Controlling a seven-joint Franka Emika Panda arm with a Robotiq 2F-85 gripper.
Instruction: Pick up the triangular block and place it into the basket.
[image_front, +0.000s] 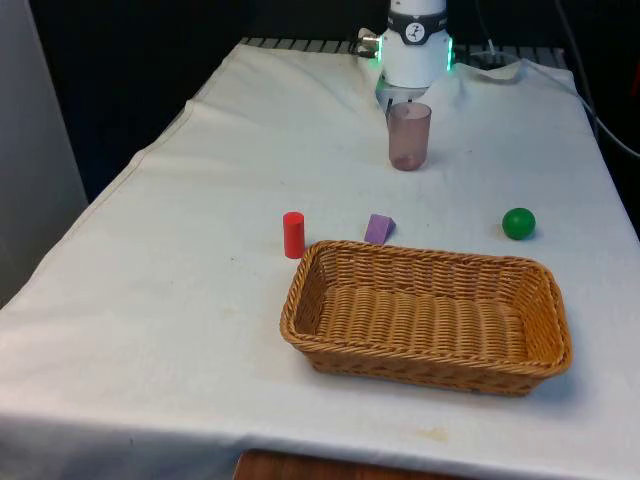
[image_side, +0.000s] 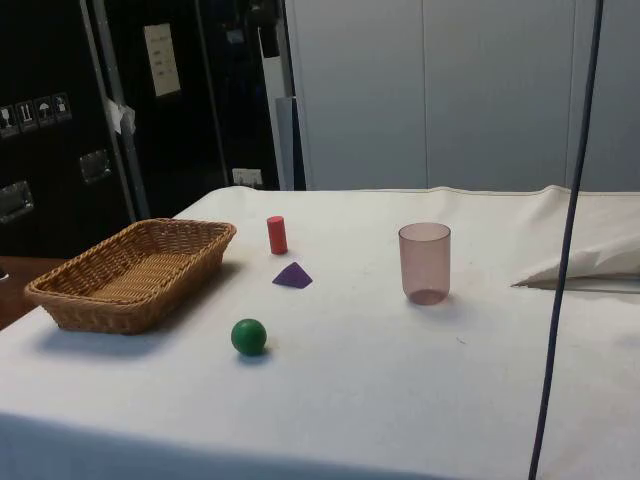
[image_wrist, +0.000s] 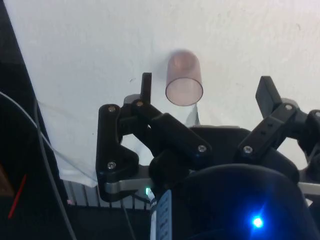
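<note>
White cloth: purple triangular block beside basket; pincer apart

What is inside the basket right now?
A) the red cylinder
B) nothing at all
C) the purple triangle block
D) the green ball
B: the wicker basket shows only its bare woven bottom. The purple triangle block and the red cylinder sit on the cloth just beyond its far rim, and the green ball lies apart toward the front view's right.
</note>
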